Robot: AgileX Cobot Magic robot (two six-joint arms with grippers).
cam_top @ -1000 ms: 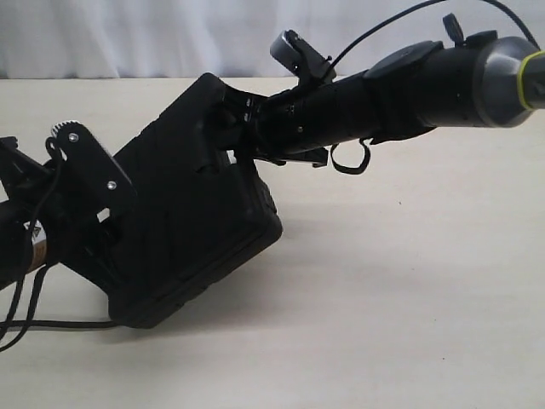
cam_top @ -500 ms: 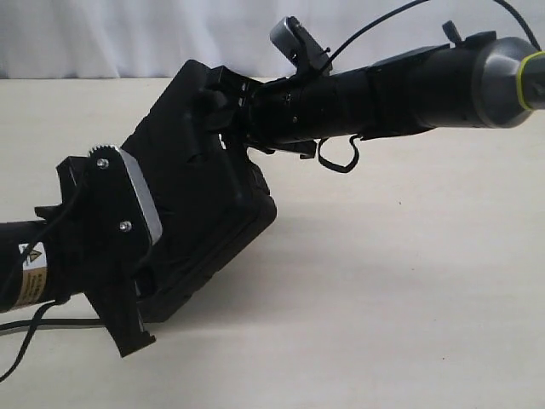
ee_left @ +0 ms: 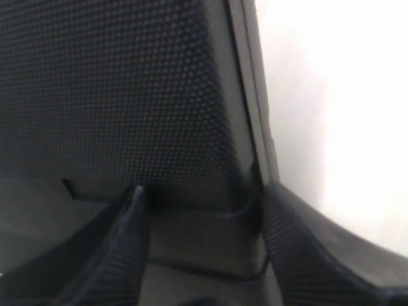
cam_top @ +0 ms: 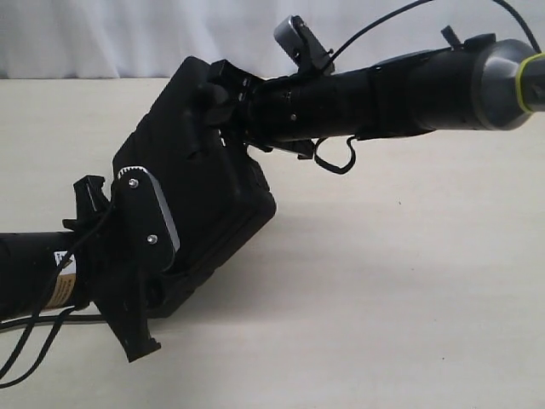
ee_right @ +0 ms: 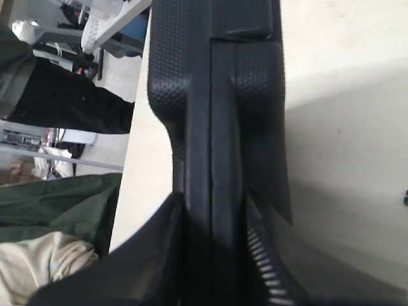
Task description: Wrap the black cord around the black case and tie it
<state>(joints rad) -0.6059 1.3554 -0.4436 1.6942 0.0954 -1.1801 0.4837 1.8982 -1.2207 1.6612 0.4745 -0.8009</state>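
While the right gripper point(ee_right: 210, 217) pinches the edge of the tilted case point(cam_top: 192, 183) above the table point(cam_top: 409, 281), the left gripper point(ee_left: 201, 217) straddles its lower corner, jaws wide against its sides.

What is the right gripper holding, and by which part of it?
The right gripper holds the black case, clamped on the thin edge at its raised upper end.

Black tubular arms point(cam_top: 400, 85), grey joint, yellow warning sticker point(cam_top: 61, 285).

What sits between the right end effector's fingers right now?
The black case's edge, pinched between the right end effector fingers; nothing else there. The right wrist view shows it.
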